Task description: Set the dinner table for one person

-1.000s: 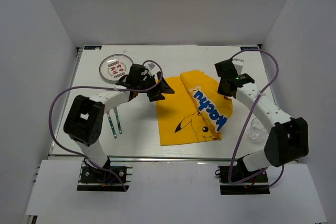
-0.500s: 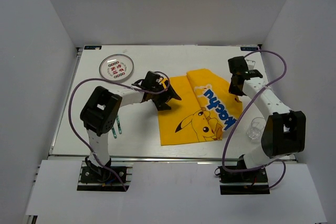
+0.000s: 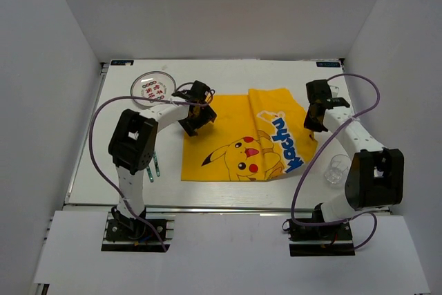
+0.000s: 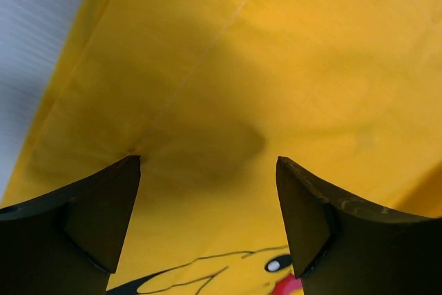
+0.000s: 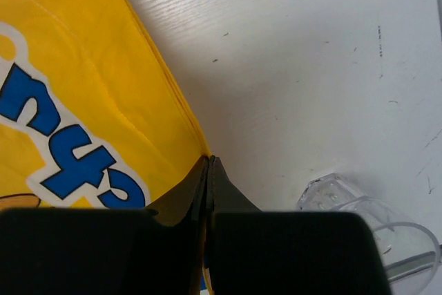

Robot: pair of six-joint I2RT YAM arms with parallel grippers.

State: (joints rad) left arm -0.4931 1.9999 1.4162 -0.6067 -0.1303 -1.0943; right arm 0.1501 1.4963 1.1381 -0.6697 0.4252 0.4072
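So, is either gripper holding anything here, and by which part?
The right gripper is shut on the yellow cloth, pinching its right-hand edge. The left gripper hangs open over the cloth, holding nothing.

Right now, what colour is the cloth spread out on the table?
The cloth is bright yellow, printed with a Pikachu and blue lettering. It shows best in the top external view.
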